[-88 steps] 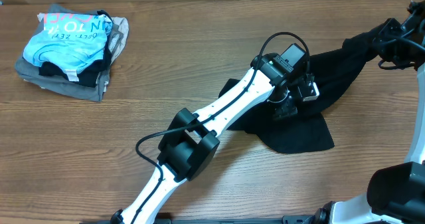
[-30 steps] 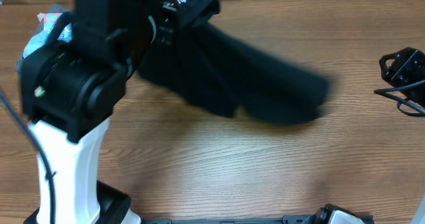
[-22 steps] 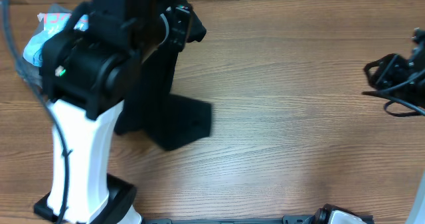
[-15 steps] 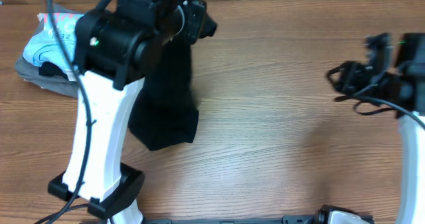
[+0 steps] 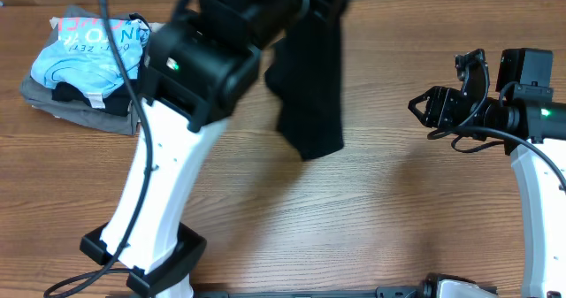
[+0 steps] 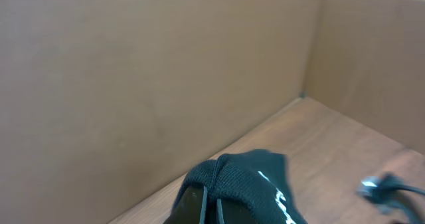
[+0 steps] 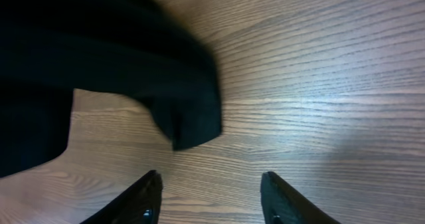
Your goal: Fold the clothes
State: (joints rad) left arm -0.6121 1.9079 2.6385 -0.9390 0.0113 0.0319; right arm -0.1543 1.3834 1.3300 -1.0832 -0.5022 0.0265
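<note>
Spreading step: holds the clothes [image 5: 309, 86] dangling above the counter [image 5: 398, 210] in the clamped left pincer [image 6: 206, 207]; right pincer [image 5: 423, 112] parted, empty, near. Likely needs a catch of the hanging hem next

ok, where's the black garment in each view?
Overhead: black garment hangs at top centre, clear of the table.
Left wrist: black garment bunched at bottom centre.
Right wrist: black garment fills the upper left.
Shared landmark: wood-grain table beneath it.
</note>
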